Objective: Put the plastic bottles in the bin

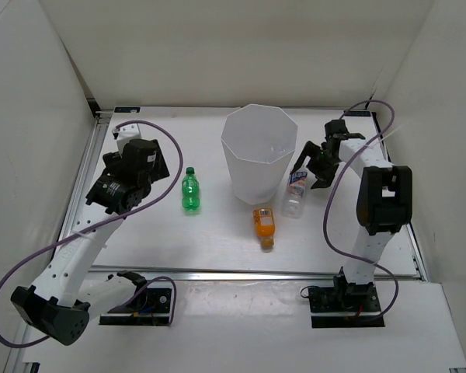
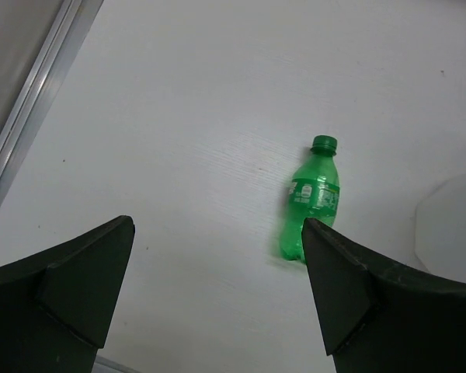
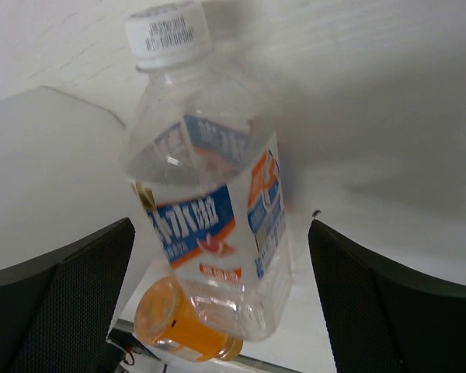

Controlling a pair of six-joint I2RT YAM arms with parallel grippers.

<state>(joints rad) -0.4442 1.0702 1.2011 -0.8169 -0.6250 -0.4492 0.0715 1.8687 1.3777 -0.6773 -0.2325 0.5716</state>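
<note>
The white faceted bin (image 1: 256, 151) stands at the table's middle back. Three bottles show. A green bottle (image 1: 189, 190) lies left of the bin, also in the left wrist view (image 2: 312, 199). An orange bottle (image 1: 265, 225) lies in front of the bin. A clear blue-labelled bottle (image 1: 297, 191) lies right of the bin. My right gripper (image 1: 312, 169) is open over this bottle's far end, and the bottle (image 3: 210, 210) sits between the spread fingers, untouched. My left gripper (image 1: 138, 167) is open and empty, left of the green bottle.
A metal rail (image 1: 256, 273) runs along the table's near edge. White walls close in the sides and back. Purple cables loop off both arms. The bin's wall shows at the left of the right wrist view (image 3: 46, 171), and the orange bottle (image 3: 179, 326) below the clear one.
</note>
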